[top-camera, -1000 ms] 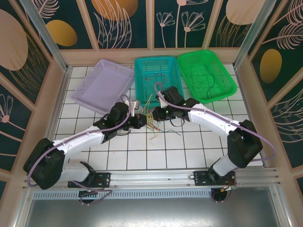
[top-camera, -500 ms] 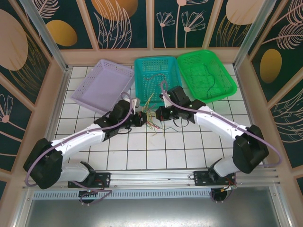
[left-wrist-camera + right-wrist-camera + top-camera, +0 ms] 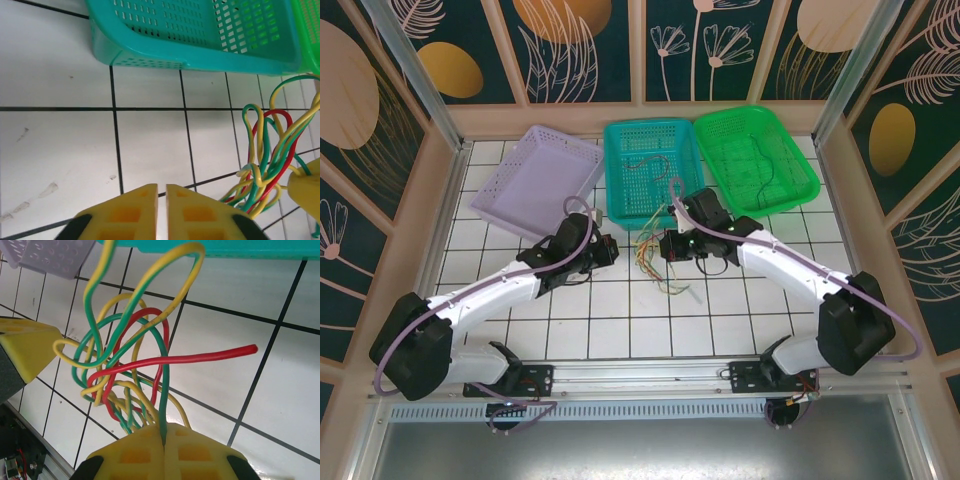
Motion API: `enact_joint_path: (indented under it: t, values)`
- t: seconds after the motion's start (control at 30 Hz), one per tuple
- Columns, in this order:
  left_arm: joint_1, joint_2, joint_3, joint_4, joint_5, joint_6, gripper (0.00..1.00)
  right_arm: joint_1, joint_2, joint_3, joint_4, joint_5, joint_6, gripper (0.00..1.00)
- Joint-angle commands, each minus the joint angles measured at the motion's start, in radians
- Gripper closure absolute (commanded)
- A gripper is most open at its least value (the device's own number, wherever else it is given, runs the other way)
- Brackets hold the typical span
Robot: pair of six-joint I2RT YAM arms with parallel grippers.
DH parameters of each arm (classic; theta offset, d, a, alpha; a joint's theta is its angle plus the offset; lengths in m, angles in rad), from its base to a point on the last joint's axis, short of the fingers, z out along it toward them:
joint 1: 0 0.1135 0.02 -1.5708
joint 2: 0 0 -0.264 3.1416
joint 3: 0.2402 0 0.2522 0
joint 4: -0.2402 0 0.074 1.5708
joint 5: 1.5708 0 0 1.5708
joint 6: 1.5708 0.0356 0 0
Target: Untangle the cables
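A: Where's the knot sitting?
B: The cables (image 3: 131,371), green, yellow and red wires looped through each other, sit in a clump over the white tiled surface (image 3: 60,145), just in front of the teal basket (image 3: 200,47). The right pincer (image 3: 164,436) is clamped on several strands at the base of the clump. A green one runs straight into the seam between its fingers.
A: And the left?
B: The left pincer (image 3: 161,194) is pressed together on nothing, near the clump but apart from the wires.
A: So what worries you?
B: With only one grip, I judge that any pull by the right arm would drag the whole clump along rather than open it. A pull on the pinched strands could also cinch the loops tighter around the red wire (image 3: 210,356), whose free end sticks out sideways.
A: Could the left make it worse?
B: Yes. Closed as it is, it can only shove the loops. It must part first, and the strands look thin and limp, so a bite may catch two colours at once or slip off. The basket's rim is near, too, and a loop could hook there
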Motion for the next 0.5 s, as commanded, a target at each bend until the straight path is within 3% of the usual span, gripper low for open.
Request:
enact_joint_path:
  t: [0.0,0.1,0.23,0.47]
  values:
    - [0.0,-0.015,-0.025,0.115,0.109,-0.005,0.7,-0.001,-0.041,-0.014,0.0,-0.014,0.015,1.0]
    - [0.001,-0.009,-0.02,0.138,0.145,-0.014,0.62,0.001,-0.043,-0.013,-0.001,-0.024,0.017,1.0]
    - [0.0,-0.016,0.009,0.121,0.113,-0.073,0.5,0.001,-0.045,-0.019,-0.002,-0.023,0.017,1.0]
    - [-0.001,-0.004,0.014,0.153,0.122,-0.309,0.48,-0.001,-0.029,-0.021,-0.001,-0.003,0.027,1.0]
